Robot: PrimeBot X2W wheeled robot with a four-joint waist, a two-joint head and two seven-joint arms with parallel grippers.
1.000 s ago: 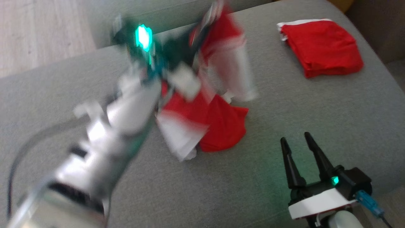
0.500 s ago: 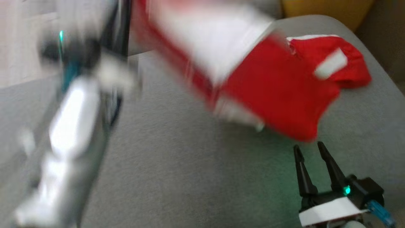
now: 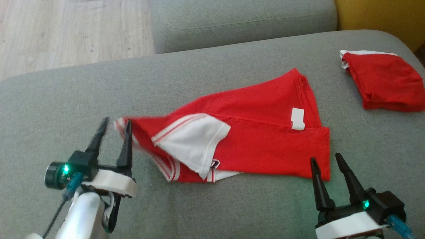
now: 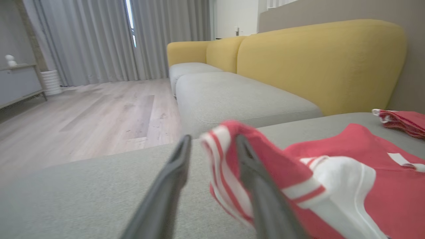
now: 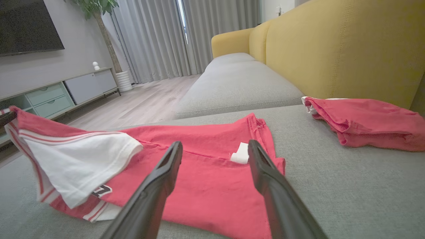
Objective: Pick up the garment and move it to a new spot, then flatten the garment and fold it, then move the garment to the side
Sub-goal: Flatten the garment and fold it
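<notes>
Garment [image 3: 265,142] lies lengthwise across the sofa [image 3: 232,205], striped end touching the parted left jaws, other end beside the parted right jaws.

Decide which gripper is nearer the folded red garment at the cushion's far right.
Right. The right gripper lies nearer the robot than the folded red garment, by a corner of the spread shirt. The left gripper is far across the cushion, at the shirt's striped edge.
</notes>
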